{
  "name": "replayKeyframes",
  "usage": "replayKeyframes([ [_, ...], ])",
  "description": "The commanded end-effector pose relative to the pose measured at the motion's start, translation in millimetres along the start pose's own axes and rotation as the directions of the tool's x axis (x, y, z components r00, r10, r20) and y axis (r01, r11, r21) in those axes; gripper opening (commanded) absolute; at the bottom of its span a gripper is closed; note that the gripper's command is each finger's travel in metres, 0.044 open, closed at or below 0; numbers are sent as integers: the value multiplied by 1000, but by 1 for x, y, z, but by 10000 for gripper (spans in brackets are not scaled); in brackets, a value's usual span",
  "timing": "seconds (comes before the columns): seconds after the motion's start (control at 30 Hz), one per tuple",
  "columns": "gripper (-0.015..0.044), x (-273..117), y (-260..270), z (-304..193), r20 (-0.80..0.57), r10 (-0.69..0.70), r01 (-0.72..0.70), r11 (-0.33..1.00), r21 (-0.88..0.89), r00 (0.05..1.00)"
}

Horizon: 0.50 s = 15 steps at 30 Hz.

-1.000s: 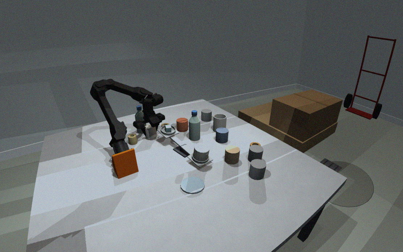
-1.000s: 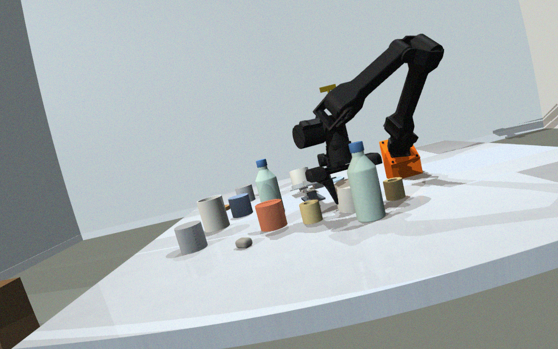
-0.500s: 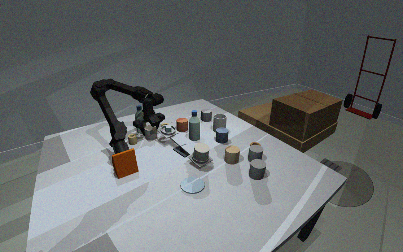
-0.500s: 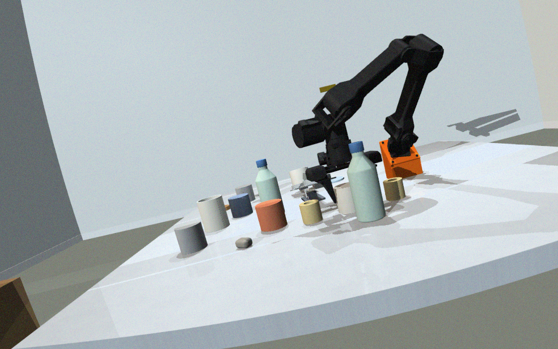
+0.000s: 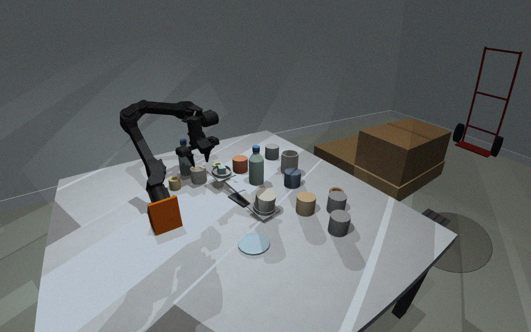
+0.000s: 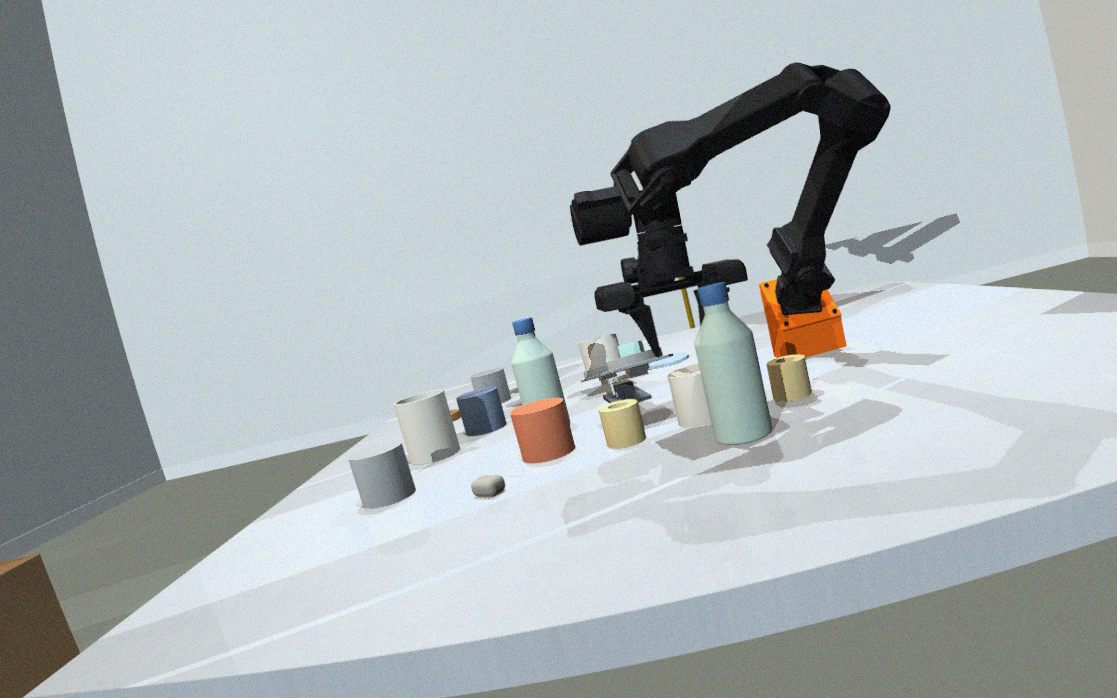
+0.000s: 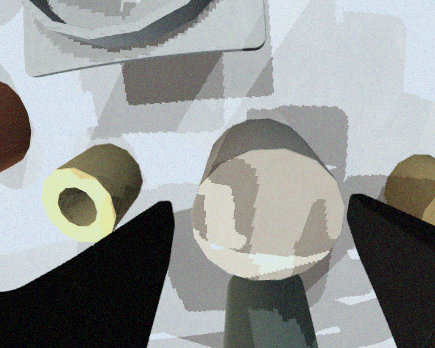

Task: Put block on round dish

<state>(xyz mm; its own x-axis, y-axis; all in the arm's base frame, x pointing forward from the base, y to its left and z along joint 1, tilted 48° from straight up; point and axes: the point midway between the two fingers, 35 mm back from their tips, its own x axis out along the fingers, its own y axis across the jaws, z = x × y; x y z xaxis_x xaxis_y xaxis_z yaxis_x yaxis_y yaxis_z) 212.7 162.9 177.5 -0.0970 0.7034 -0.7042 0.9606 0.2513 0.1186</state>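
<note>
Cup set aside, block exposed on the balance.

Near the middle of the counter's far side, the beige cup [image 5: 197, 174] is standing free under the gripper [image 5: 200, 157], whose jaws are hanging released and empty; right of it the teal block [image 5: 221, 168] is sitting uncovered.

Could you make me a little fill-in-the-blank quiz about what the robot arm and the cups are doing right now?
1. The teal block sits uncovered on one end pad of the ____.
2. The gripper hangs above the set-down beige cup, its fingers ____ and holding nothing.
3. The other beige cup stands on the balance pad nearer the round ____.
4. The round dish has ____ on it so far.

Missing words: balance; open; dish; nothing
</note>
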Motion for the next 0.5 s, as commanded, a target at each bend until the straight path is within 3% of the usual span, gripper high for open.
replayKeyframes([
  [0.0,260,-3,1,8,19,6,-5,999,-39,1000],
  [0.47,260,-12,12,24,27,14,1,881,-474,1000],
])
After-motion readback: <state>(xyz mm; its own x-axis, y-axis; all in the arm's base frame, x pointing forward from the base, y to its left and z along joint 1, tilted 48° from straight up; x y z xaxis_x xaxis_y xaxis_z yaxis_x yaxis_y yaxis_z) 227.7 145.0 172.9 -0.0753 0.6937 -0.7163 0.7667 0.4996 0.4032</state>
